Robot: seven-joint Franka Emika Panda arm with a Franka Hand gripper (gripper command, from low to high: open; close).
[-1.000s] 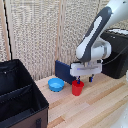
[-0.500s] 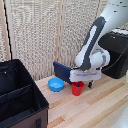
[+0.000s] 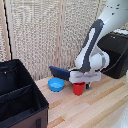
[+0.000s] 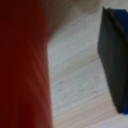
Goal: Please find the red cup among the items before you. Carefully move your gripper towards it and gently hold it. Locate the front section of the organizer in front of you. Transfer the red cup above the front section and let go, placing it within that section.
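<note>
The red cup (image 3: 78, 89) stands upright on the wooden table, just to the exterior view's right of a shallow blue bowl (image 3: 56, 84). My gripper (image 3: 80, 81) is low over the cup, its white block right above the rim. In the wrist view the cup (image 4: 22, 65) fills one side, very close and blurred. A dark-and-blue finger (image 4: 115, 55) stands apart from it, with bare table between them. The gripper looks open around one wall of the cup. The black organizer (image 3: 35, 97) sits at the exterior view's left. A divider (image 3: 15, 91) splits it, and the compartment nearer the camera (image 3: 17, 107) is empty.
A black boxy appliance (image 3: 117, 52) stands at the exterior view's right behind the arm. A dark blue flat object (image 3: 58, 72) lies behind the bowl. A slatted wall runs along the back.
The gripper has come down from above the cup to right at its rim. The cup and the bowl have not moved.
</note>
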